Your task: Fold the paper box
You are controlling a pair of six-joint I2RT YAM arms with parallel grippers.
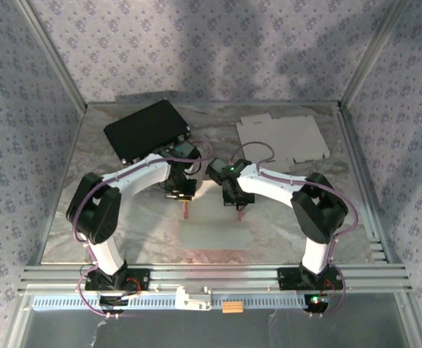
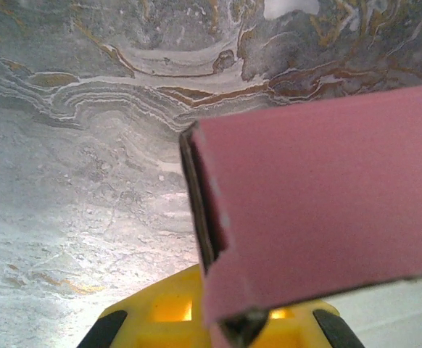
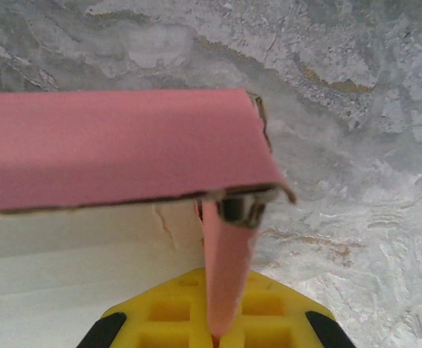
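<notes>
Left fingers (image 2: pixel 160 313) pinching box (image 1: pixel 217 235) on its left side, right fingers (image 3: pixel 169 312) pinching a pink flap on its right. Box sits mid-tabletop (image 1: pixel 142 232).

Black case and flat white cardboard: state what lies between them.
Bare marbled table lies between the black case and the flat white cardboard, in the top view.

Robot test cell in a lab. Indicators: aluminium frame (image 1: pixel 51 52) enclosing the counter (image 1: pixel 283 232), patterned fabric walls (image 1: pixel 196 43) on three sides, left arm (image 1: pixel 95 210) and right arm (image 1: pixel 316 209) bolted to slotted rails (image 1: pixel 218 274) at the counter's near edge.
</notes>
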